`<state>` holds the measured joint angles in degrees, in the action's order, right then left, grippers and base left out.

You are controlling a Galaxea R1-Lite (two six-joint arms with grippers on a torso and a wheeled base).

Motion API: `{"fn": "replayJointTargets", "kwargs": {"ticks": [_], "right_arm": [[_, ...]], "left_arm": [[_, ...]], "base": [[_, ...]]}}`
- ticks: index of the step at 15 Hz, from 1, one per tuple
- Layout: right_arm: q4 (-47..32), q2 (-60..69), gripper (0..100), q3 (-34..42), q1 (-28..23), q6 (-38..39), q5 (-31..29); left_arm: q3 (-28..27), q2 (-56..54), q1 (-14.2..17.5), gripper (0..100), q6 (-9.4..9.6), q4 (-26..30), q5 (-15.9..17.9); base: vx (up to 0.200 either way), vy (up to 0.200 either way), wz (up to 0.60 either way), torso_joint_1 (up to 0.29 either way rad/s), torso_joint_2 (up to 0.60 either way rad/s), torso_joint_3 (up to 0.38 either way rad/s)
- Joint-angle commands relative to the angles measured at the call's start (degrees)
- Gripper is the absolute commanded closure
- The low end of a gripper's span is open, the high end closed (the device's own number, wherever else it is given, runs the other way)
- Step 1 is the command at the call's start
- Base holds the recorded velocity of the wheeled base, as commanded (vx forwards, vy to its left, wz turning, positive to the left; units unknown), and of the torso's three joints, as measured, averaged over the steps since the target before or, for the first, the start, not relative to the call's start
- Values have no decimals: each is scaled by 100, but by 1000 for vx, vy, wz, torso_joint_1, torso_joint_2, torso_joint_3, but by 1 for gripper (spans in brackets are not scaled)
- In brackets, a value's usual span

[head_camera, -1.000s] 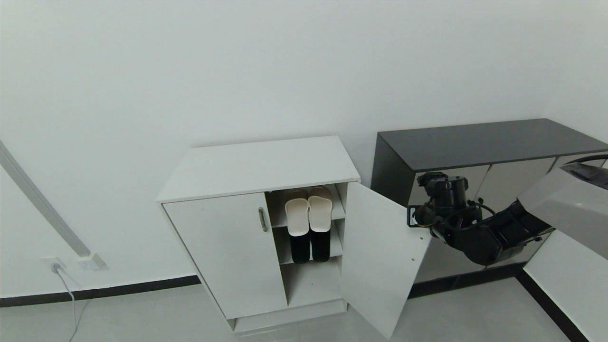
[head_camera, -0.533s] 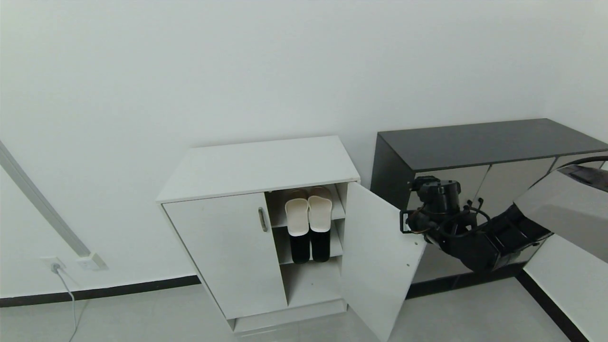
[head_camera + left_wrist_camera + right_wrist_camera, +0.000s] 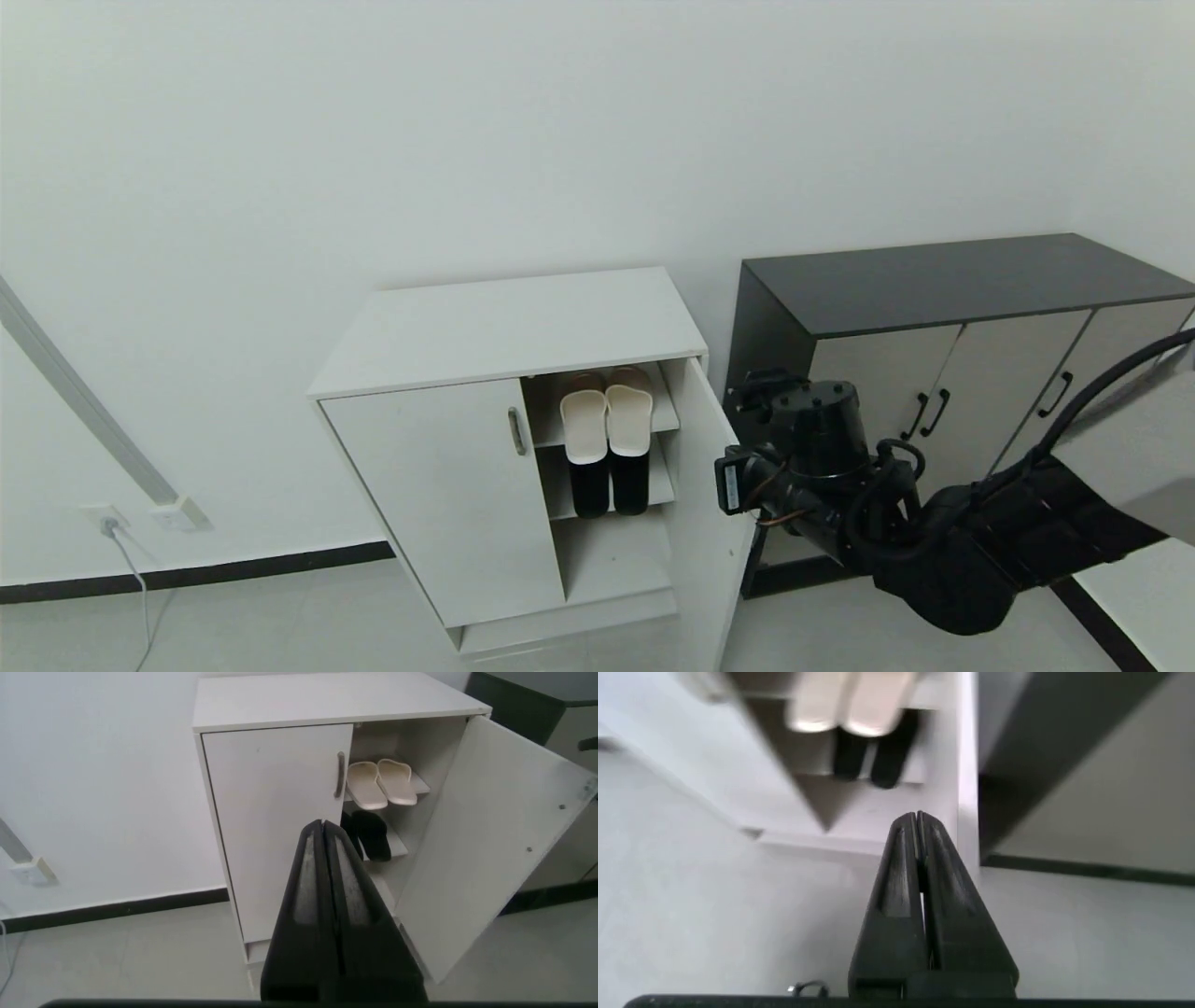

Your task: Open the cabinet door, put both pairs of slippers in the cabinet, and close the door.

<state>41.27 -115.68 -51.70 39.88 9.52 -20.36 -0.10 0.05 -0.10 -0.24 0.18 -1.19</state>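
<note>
The white cabinet stands against the wall with its left door closed. Its right door is ajar, sticking out roughly straight from the front. A white pair of slippers lies on the upper shelf, and a black pair on the shelf below. My right arm is on the outer side of the right door, close against it. My right gripper is shut and empty near the door's edge. Facing the cabinet from farther back, my left gripper is shut and empty.
A dark-topped sideboard stands just right of the cabinet, close behind my right arm. A wall outlet with a cable is low on the left. Bare floor stretches in front of the cabinet.
My right arm has swept left, and the right door has swung from wide open to roughly half closed. The slippers have not moved.
</note>
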Motion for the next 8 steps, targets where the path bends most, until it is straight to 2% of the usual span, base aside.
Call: {"fn": "replayJointTargets", "kwargs": {"ticks": [1,8], "right_arm": [[4,353,100,195,99,-20,111],[22,379,100,362,117,-214,181]], "left_arm": [[1,4,1,100,-2,-1,-4],[1,4,1,100,-2,-1,-12]], "base": [[0,0,0,0,0,0],[0,0,0,0,0,0]]}}
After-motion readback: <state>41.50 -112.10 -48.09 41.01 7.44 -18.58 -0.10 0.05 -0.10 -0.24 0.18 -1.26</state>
